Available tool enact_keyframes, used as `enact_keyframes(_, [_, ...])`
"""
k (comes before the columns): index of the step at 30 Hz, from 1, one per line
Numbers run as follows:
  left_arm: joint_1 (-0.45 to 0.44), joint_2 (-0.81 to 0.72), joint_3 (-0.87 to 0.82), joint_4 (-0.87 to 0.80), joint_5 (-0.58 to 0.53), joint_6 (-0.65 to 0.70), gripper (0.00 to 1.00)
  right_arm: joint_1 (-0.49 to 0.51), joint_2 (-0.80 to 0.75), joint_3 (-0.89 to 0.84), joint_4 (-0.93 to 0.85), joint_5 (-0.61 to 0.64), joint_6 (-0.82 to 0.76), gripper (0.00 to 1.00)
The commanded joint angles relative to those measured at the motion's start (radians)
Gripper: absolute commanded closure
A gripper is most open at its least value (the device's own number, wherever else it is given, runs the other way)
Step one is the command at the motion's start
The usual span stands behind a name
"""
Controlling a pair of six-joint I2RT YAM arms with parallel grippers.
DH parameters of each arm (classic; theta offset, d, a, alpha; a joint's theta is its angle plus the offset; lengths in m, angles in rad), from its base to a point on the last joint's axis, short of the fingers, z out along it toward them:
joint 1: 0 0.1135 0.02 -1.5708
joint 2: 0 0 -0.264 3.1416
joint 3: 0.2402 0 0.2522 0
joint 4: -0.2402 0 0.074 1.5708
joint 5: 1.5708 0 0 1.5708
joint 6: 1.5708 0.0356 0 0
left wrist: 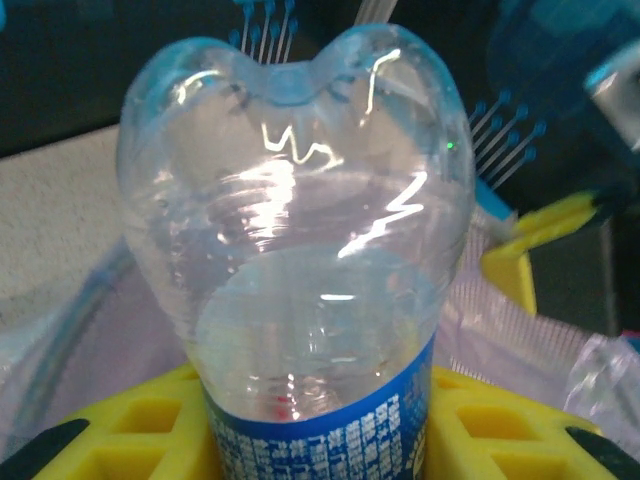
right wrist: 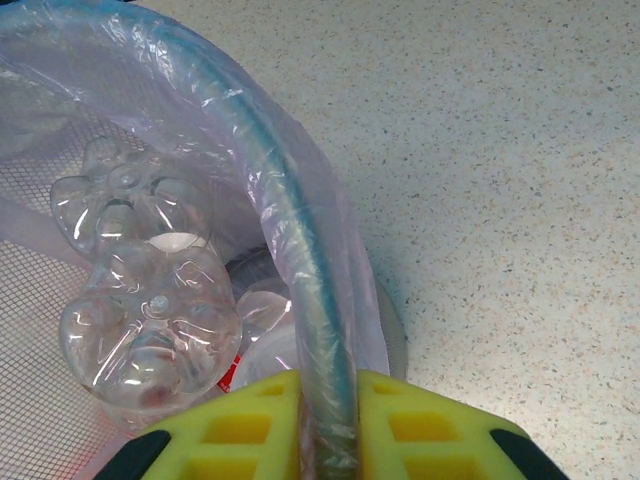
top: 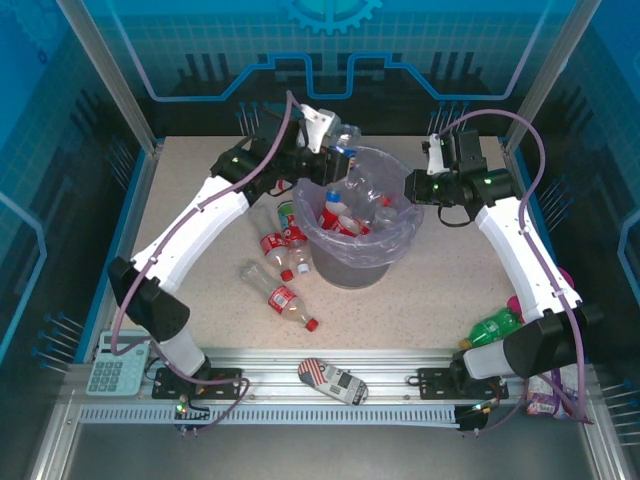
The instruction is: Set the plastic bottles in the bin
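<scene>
Plastic bottle [left wrist: 300, 250], blue-labelled, is clamped in the left gripper [left wrist: 312, 440], its base jutting beyond the jaws. The right gripper [right wrist: 328, 425] pinches the rim of the bin [top: 352, 268] between its jaws. This looks like the drop step: the bottle needs centring over the opening, then release.

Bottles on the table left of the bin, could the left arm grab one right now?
Probably not yet: the left end effector is shut on a blue-labelled bottle over the bin. Once that drops, the loose bottles lie uncovered beside it.
</scene>
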Motion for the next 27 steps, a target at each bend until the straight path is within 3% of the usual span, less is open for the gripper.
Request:
enact_keyframes(1, [-0.008, 0.028, 0.047, -0.099, 0.048, 0.070, 0.82, -0.011, -0.030, -0.009, 0.018, -0.015, -0.011, 0.81])
enact_keyframes(8, [-0.013, 0.091, 0.056, -0.165, 0.079, 0.109, 0.80, -0.020, -0.023, -0.014, 0.025, -0.025, -0.014, 0.81])
enact_keyframes(13, [-0.019, 0.106, 0.065, -0.180, 0.087, 0.124, 0.59, -0.024, -0.020, -0.015, 0.025, -0.029, -0.017, 0.81])
enact_keyframes(20, [-0.020, 0.099, 0.072, -0.168, 0.097, 0.125, 0.20, -0.028, -0.013, -0.017, 0.031, -0.038, -0.016, 0.81])
enact_keyframes(23, [-0.019, 0.090, 0.070, -0.145, 0.107, 0.118, 0.10, -0.029, -0.014, -0.019, 0.033, -0.040, -0.016, 0.81])
enact_keyframes(27, [-0.021, 0.069, 0.054, -0.075, 0.100, 0.102, 0.10, -0.028, -0.016, -0.019, 0.033, -0.042, -0.017, 0.81])
